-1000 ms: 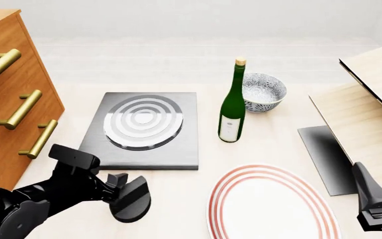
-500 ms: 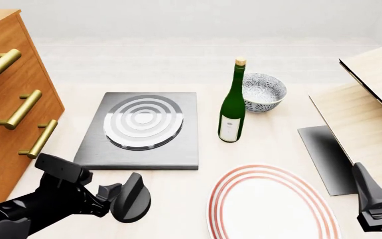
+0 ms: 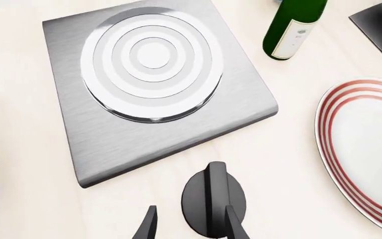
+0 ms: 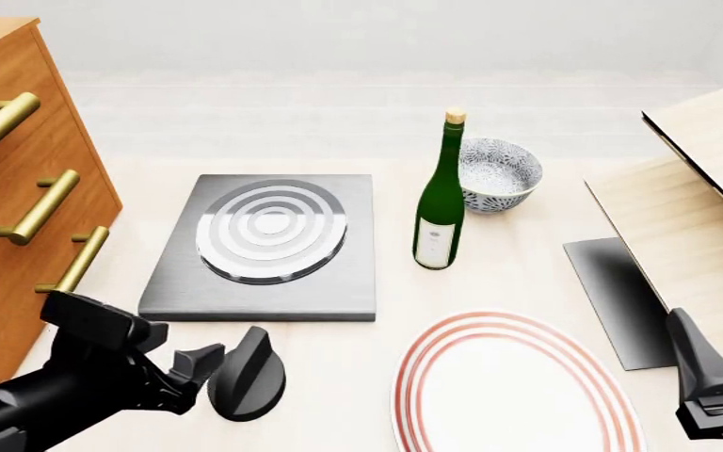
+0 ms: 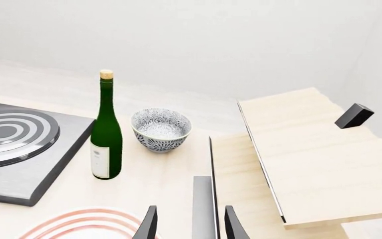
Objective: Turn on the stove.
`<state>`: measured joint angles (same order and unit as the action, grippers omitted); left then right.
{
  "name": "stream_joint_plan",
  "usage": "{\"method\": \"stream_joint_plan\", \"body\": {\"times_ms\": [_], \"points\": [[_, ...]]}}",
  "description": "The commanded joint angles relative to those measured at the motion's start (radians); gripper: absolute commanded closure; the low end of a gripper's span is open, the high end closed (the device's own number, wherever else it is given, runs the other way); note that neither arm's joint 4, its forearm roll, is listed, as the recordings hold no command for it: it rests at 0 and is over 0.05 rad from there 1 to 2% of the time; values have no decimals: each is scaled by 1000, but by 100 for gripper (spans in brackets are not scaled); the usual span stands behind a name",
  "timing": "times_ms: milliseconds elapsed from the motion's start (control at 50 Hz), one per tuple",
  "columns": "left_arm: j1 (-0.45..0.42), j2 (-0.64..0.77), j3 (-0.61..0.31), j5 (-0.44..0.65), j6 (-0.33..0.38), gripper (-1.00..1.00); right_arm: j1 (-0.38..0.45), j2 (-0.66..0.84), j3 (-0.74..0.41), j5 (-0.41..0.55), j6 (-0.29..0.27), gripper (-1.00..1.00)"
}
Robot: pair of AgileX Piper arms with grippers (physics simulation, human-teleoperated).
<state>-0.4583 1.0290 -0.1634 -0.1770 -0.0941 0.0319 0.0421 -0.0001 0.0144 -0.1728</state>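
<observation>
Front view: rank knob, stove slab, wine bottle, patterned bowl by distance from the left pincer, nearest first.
1. Knob: right beside the left pincer, at the table's near edge.
2. Stove slab: just beyond the knob, further up the table.
3. Wine bottle: upright, to the slab's right.
4. Patterned bowl: behind the bottle and to its right, farthest back.

The left gripper (image 4: 211,369) was held low with its fingers spread apart. The right gripper (image 5: 188,225) was likewise held open, low at the right.
</observation>
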Motion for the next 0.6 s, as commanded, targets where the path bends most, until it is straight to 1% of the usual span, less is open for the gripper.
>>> {"method": "stream_joint_plan", "body": {"times_ms": [20, 60, 80, 100, 220, 380, 440, 480, 500, 560, 600], "points": [[11, -246, -51, 230, 14, -100, 0, 4, 0, -3, -2, -100], [10, -286, -67, 277, 16, -100, 0, 5, 0, -4, -2, -100], [10, -287, -68, 278, 16, -100, 0, 5, 0, -4, -2, -100], [10, -319, -84, 318, 20, -100, 1, 4, 0, -3, -2, -100], [29, -419, -129, 427, 26, -100, 2, 3, 0, -1, -3, -100], [57, -519, -154, 515, 28, -100, 5, 3, 0, -3, -5, -100], [69, -564, -176, 565, 37, -100, 6, 6, 0, -5, -6, -100], [87, -617, -215, 633, 38, -100, 8, 9, 0, -8, -6, -100], [87, -617, -215, 634, 38, -100, 8, 9, 0, -8, -6, -100], [98, -659, -253, 695, 40, -100, 8, 9, 0, -8, -7, -100], [98, -667, -255, 701, 37, -100, 8, 10, 0, -9, -6, -100]]}}
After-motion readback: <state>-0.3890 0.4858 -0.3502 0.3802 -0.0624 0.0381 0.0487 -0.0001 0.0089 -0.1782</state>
